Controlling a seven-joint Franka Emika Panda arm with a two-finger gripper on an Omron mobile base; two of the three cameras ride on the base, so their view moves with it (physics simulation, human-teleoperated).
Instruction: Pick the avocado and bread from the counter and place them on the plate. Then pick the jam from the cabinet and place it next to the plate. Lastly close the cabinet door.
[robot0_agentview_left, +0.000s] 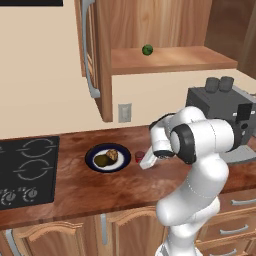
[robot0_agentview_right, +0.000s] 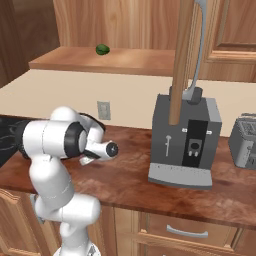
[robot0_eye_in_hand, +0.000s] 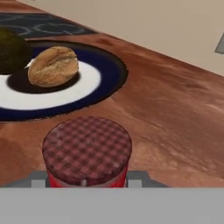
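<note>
Now jam (robot0_eye_in_hand: 86, 151) beside plate (robot0_eye_in_hand: 107, 72).

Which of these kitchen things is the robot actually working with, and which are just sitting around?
In the job: avocado, bread, plate, jam jar, cabinet door, counter.
Just lying about: green ball, coffee machine, toaster, stovetop.

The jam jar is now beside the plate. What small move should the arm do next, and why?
Probably open the pincer fully and lift straight away. The jam stands upright on the counter just beside the plate, which already holds the avocado and bread. The fingers sit close at the jar's sides, and the cabinet door is open.
</note>
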